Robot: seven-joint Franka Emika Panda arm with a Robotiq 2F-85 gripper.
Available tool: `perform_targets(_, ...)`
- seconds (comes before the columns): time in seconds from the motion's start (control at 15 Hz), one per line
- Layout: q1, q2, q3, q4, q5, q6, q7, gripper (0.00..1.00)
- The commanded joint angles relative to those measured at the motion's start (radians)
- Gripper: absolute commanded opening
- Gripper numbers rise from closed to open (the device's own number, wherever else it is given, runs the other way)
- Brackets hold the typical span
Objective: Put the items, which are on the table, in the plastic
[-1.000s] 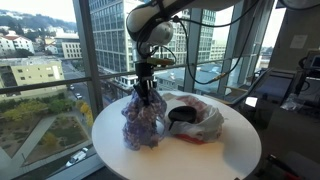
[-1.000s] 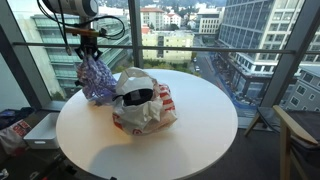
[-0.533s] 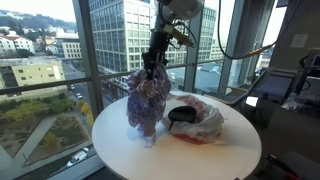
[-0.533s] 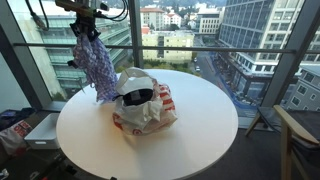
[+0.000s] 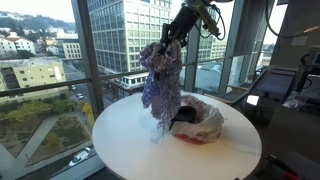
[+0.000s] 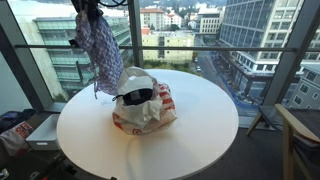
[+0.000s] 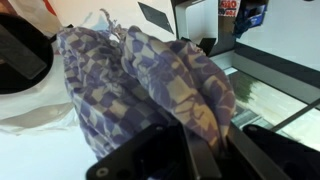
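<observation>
My gripper (image 5: 166, 42) is shut on a purple and beige patterned cloth (image 5: 161, 82) and holds it in the air above the round white table (image 5: 130, 145). The cloth hangs down with its bottom edge just over the tabletop, next to the white and red plastic bag (image 5: 200, 120). In an exterior view the cloth (image 6: 100, 48) hangs up and to the left of the bag (image 6: 142, 102), and my gripper (image 6: 88, 6) is at the top edge. A dark item (image 5: 182, 116) lies in the bag's opening. In the wrist view the cloth (image 7: 150, 85) fills the space between my fingers (image 7: 150, 150).
The table stands against tall windows (image 5: 50, 60) that look onto city buildings. A chair (image 6: 298, 135) stands to one side of the table. A monitor and equipment (image 5: 285, 85) stand beyond the table. A bag (image 6: 12, 130) lies on the floor by the window.
My gripper has lifted the cloth off the table and carried it up and sideways toward the plastic bag. The bag has not moved.
</observation>
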Motion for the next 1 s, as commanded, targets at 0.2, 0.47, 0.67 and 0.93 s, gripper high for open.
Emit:
perform_targets(0.2,-0.007,-0.156,-0.079,-0.142,0.122,0.169,-0.006,0.12)
perform_targets(0.47,-0.016,-0.151,-0.1,-0.148,0.132,0.288,0.023,0.12)
perform_targets(0.67,-0.024,-0.1,-0.107,-0.137,0.106,0.342,0.035,0.12)
perform_targets(0.93,-0.044,0.011,-0.118,-0.118,0.082,0.342,0.046,0.12)
